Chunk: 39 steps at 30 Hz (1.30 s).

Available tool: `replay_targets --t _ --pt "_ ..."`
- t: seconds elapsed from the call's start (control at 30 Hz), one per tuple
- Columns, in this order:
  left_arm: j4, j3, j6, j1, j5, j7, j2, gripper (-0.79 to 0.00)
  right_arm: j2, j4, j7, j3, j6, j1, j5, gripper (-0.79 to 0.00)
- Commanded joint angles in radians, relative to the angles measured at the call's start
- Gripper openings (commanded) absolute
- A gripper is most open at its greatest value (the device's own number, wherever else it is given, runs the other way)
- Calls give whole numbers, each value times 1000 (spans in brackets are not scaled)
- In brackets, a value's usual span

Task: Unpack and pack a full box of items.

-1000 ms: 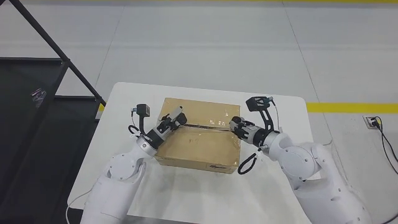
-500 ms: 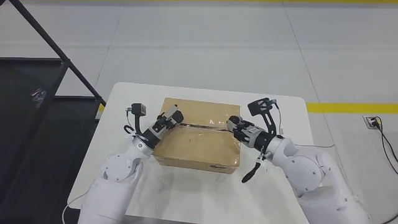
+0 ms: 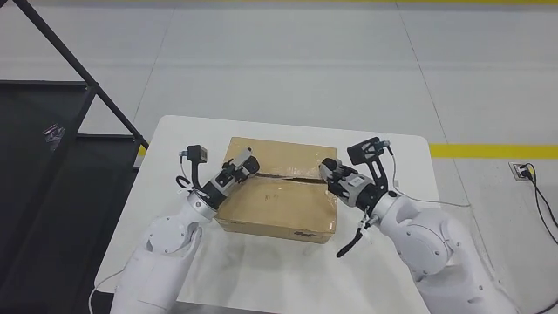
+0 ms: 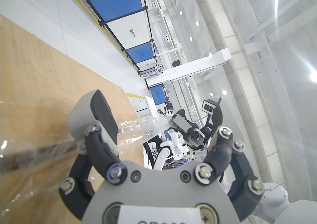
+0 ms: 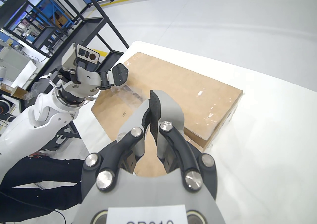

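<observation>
Over the last second we see the left tool hardly move, staying at the left end of the centre seam. The right arm has shifted its elbow, and the right tool has crept slightly along the seam's right end and is still moving there. The box itself has not moved. The seam looks a touch darker near the right end than before, though we cannot tell whether the flaps have truly begun to part.

We take this to mean the unpacking is only beginning. The lid is still down, clear tape is being peeled up off the seam's right end, and nothing has come out.

The left tool stands wide, its pads well apart, with one pad just beside the crumpled end of the tape. The right tool is pinched narrow, pads together, and we see the clear tape held between them.

The box sits in the middle of the table, somewhat nearer the far edge than the near one.

By our count there is one box, one strip of tape along its seam, one table and two tools. The box's contents are hidden.
</observation>
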Motion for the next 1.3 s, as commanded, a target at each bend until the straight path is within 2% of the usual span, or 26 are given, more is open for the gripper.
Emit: replay_targets --t 0.0,0.43,0.8,1.27 --pt "0 1 -2 0 -1 -2 0 0 -1 5 -5 -6 19 4 -18 -785" --pt "-10 9 -6 -2 -3 -14 -2 0 -1 22 58 -17 14 12 -80 -785" --pt "8 32 -4 -15 0 -29 -6 0 -3 26 54 -48 36 14 -200 -785" --pt "38 48 1 -26 11 -23 -11 0 -12 66 125 -70 49 48 -222 -785"
